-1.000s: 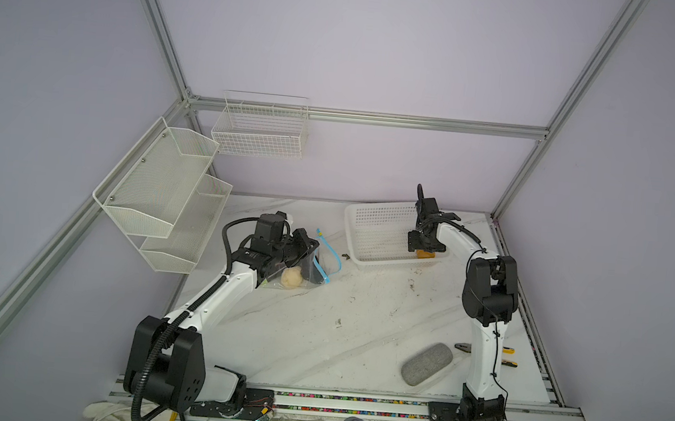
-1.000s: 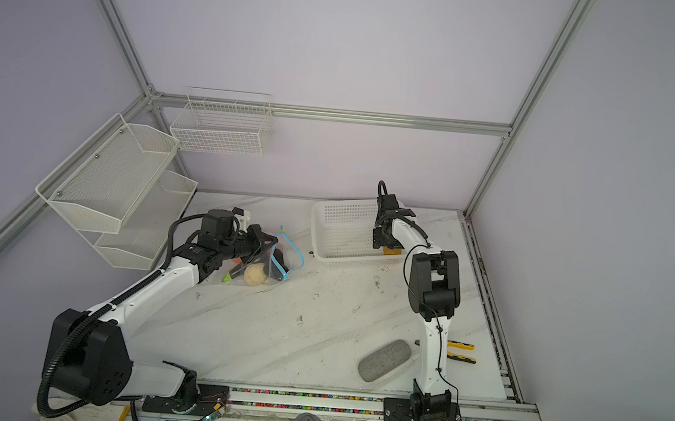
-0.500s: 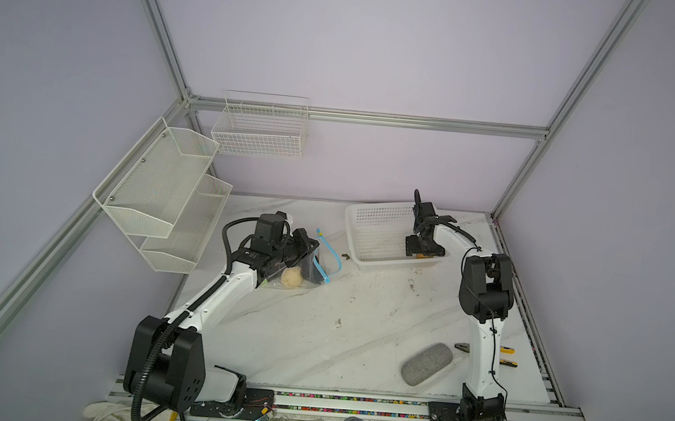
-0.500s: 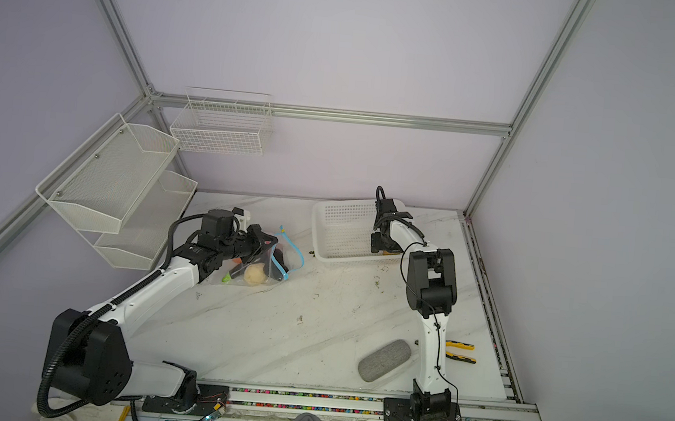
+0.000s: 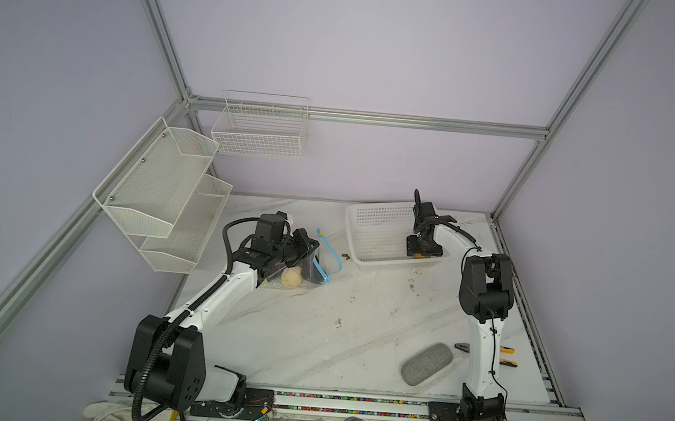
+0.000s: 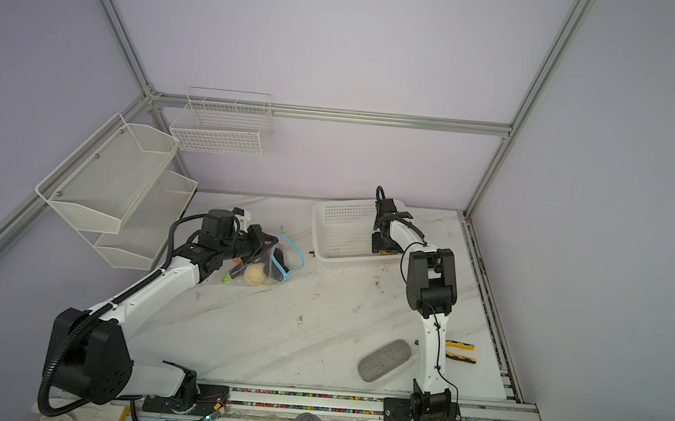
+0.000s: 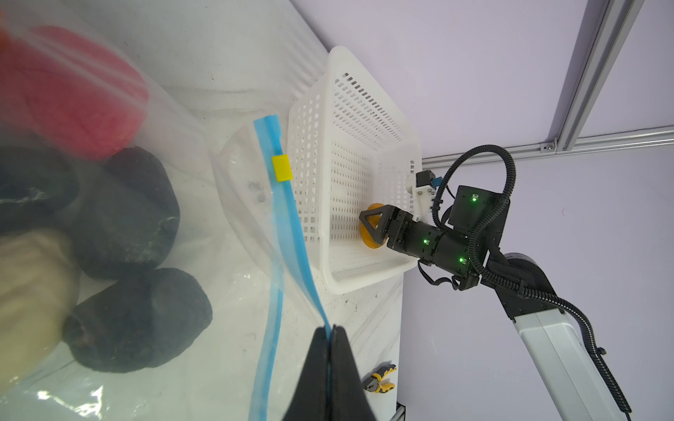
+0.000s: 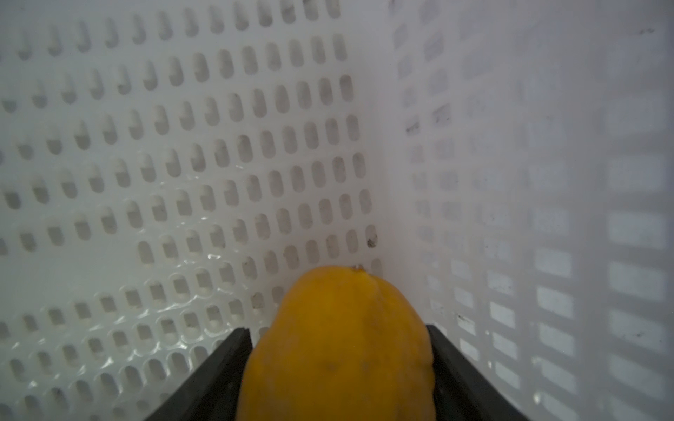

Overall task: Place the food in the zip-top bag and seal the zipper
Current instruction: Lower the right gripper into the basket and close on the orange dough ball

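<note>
The left hand (image 7: 330,339) is clenched on the zipper (image 7: 288,218), pinching 1 lip of the blue strip, so the zip-top bag (image 5: 314,270) rests on the worktop (image 5: 316,334) with its mouth held open toward the white basket (image 7: 364,120). Inside the bag are already a pink piece (image 7: 84,98), black pieces (image 7: 124,218) and a cream one (image 5: 291,277).

The right hand (image 8: 339,331) is down in a corner of the basket, its jaws standing on both sides of the yellow-orange fruit (image 8: 339,364). I cannot tell if they press it already.

I see 3 risks here:
- The fruit is round and smooth, so it may squirt out of the jaws and get stuck deeper in the corner.
- The walls are very near, so a finger may catch on one and drag the light basket.
- The pinch is thin; if the strip slips, the mouth collapses and the food can roll out.
</note>
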